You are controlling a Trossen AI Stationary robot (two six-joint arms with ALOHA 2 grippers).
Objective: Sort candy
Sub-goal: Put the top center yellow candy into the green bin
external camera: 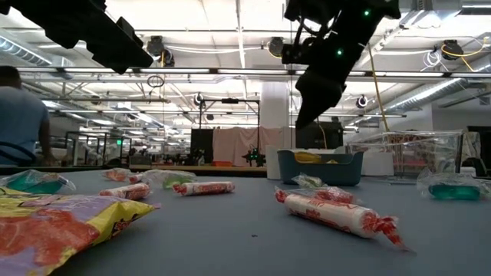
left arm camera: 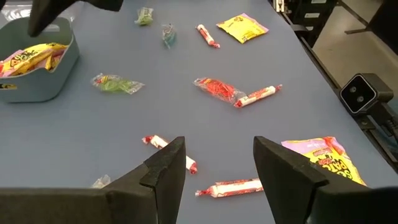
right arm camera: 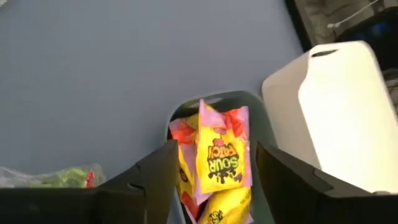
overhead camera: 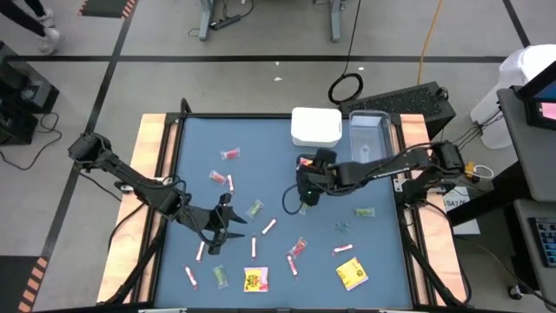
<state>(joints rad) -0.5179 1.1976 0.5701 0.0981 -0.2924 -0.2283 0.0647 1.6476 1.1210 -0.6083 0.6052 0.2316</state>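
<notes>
Candy lies scattered on the blue mat (overhead camera: 200,130): pink-white sticks (overhead camera: 269,227), red pieces (overhead camera: 298,248), green pieces (overhead camera: 254,209) and two yellow packets (overhead camera: 255,279) (overhead camera: 351,273). More yellow packets (right arm camera: 219,155) lie in a teal container (right arm camera: 231,97). My right gripper (right arm camera: 214,155) (overhead camera: 304,193) hangs open above that container, its fingers on either side of the top packet and apart from it. Over the mat's near left part my left gripper (left arm camera: 217,149) (overhead camera: 228,217) stands open above two sticks (left arm camera: 168,146) (left arm camera: 230,186), holding nothing.
A white container (overhead camera: 315,126) and a clear one (overhead camera: 369,139) stand at the far edge, beside the teal container (external camera: 318,169). Wooden rails (overhead camera: 156,139) frame the mat. Free mat lies at the far left. A person (external camera: 19,123) shows in the room behind.
</notes>
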